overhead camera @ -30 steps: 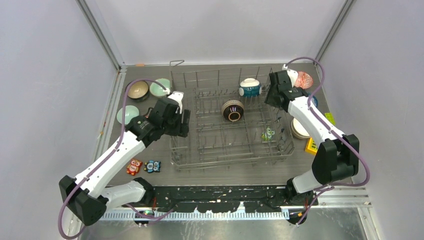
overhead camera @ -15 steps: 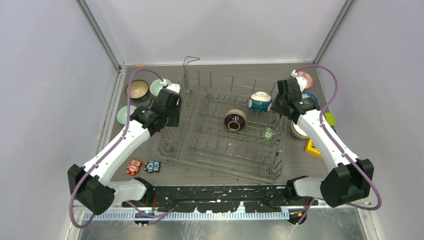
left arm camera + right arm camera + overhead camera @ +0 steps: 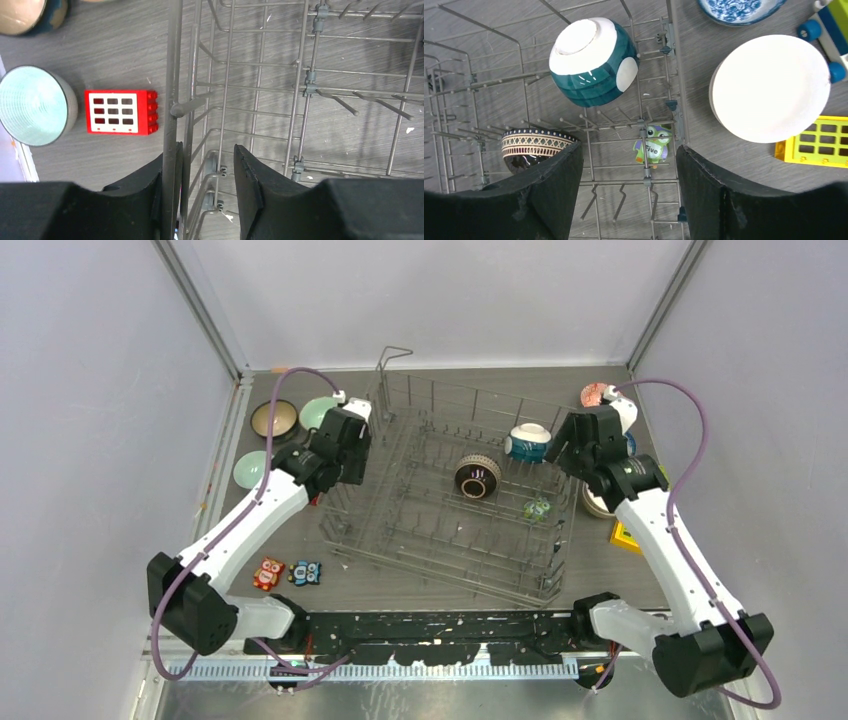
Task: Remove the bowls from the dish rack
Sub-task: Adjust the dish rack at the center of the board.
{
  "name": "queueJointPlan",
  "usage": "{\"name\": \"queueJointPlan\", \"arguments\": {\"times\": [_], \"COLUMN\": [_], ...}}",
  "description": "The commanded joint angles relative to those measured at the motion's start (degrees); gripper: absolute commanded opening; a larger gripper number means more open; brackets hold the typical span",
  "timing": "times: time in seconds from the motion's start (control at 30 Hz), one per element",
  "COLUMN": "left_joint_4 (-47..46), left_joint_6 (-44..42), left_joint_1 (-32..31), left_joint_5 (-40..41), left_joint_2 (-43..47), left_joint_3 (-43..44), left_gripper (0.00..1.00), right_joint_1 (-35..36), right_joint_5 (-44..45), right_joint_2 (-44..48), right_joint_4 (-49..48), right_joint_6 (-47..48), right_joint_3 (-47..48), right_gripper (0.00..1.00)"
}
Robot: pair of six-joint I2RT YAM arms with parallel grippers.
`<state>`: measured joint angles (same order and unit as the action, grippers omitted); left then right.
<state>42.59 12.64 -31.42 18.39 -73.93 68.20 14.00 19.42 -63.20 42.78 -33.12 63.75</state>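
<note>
The grey wire dish rack [image 3: 420, 530] sits skewed on the table. Inside it are a teal-and-white bowl [image 3: 527, 443] [image 3: 591, 60] and a dark patterned bowl [image 3: 478, 477] [image 3: 536, 147], both lying on their sides among the tines. My left gripper [image 3: 345, 455] [image 3: 205, 155] is open and straddles the rack's left rim wire [image 3: 175, 100], which rests against the left finger. My right gripper [image 3: 575, 445] [image 3: 629, 150] is open above the rack's right edge, just right of the teal bowl.
Left of the rack are a brown bowl [image 3: 273, 419], two pale green bowls [image 3: 322, 412] [image 3: 250, 469] and a red block [image 3: 120, 111]. To the right are a cream bowl [image 3: 771, 87], a blue-and-white bowl [image 3: 741, 7], a red patterned bowl [image 3: 596, 394] and a yellow block [image 3: 816, 140]. An owl figure [image 3: 653, 145] lies under the rack.
The rack has turned clockwise, its far end swinging right, and both bowls moved with it. The left gripper moved away along the left rim. The right gripper moved right and nearer.
</note>
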Motion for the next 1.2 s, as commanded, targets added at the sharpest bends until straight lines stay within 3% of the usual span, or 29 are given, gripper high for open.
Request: {"name": "queueJointPlan", "arguments": {"times": [0.0, 0.07, 0.43, 1.03, 1.1, 1.17], "left_joint_4": [-12.30, -13.59, -21.43, -27.30, -27.31, -26.55], "left_joint_6": [-10.51, -12.22, -25.55, -25.15, -24.35, -23.53], "left_joint_1": [-0.97, -0.92, 1.61, 11.53, 11.97, 12.00], "left_joint_5": [-9.40, -9.94, -11.81, -14.34, -14.56, -15.21], "left_joint_2": [-0.83, -1.93, -8.49, -18.91, -19.69, -19.63], "left_joint_3": [3.23, 4.13, 9.45, 14.90, 15.91, 16.84], "left_gripper": [0.05, 0.01, 0.00, 0.01, 0.05, 0.21], "right_joint_1": [-0.14, -0.11, 0.35, 3.73, 3.84, 3.93], "right_joint_5": [4.11, 4.32, 3.28, 6.52, 6.76, 6.77], "right_joint_2": [3.67, 5.10, 10.68, 11.99, 11.72, 11.56], "right_joint_4": [2.25, 3.06, 5.93, 4.95, 5.13, 5.26], "right_joint_6": [-0.94, -1.34, -1.83, 0.42, 0.59, 0.69], "right_joint_3": [0.84, 0.97, 1.39, 0.70, 1.11, 1.57], "right_gripper": [0.73, 0.74, 0.75, 0.77, 0.77, 0.77]}}
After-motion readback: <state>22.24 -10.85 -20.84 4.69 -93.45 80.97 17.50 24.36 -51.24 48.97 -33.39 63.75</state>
